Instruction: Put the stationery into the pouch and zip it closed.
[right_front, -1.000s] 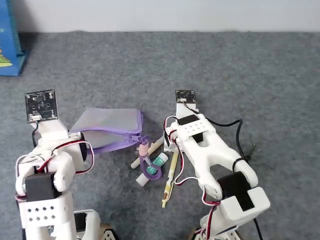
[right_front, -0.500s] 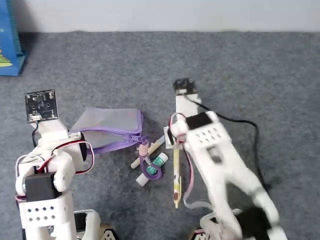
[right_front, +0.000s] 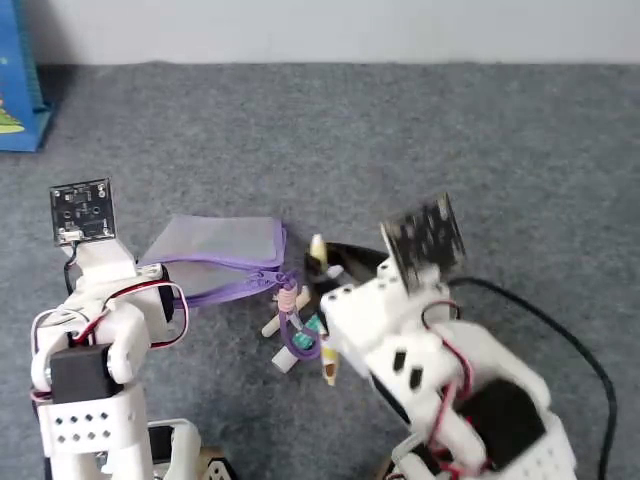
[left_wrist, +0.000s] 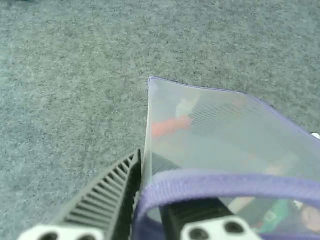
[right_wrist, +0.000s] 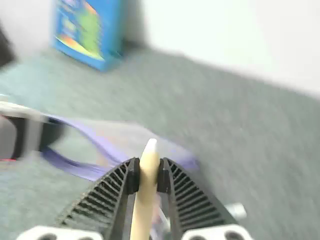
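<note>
currently, one entry per item.

- pouch (right_front: 215, 258): translucent with purple trim, laid on the grey carpet (right_front: 500, 150) between the two arms. an orange shape is seen through its wall; whether it lies inside cannot be told.
- left gripper (left_wrist: 149, 165): pressed onto the pouch's purple rim at the end nearest its own arm, with one finger outside the wall and one inside. the mouth appears to be propped open by this.
- pencil (right_front: 329, 368): cream, raised off the carpet just beside the zip end of the pouch.
- right gripper (right_wrist: 148, 172): clamped on the pencil, whose tip juts beyond the jaws toward the pouch.
- green-and-white tube (right_front: 316, 324) and white stick (right_front: 275, 322): loose on the carpet by the mouth, not yet packed.
- zip pull (right_front: 300, 340): a purple loop lying among those loose pieces.

step judged in hand: the pencil is to be fed into the pouch.

handling notes:
- the pencil is best lined up with the pouch's long side.
- its tip is to be slid under the raised rim.
- it should be let go only once most of its length is inside.
- the rim should be kept pinched throughout.
- the zip pull and loose pieces should be cleared on approach, lest they be swept aside.
</note>
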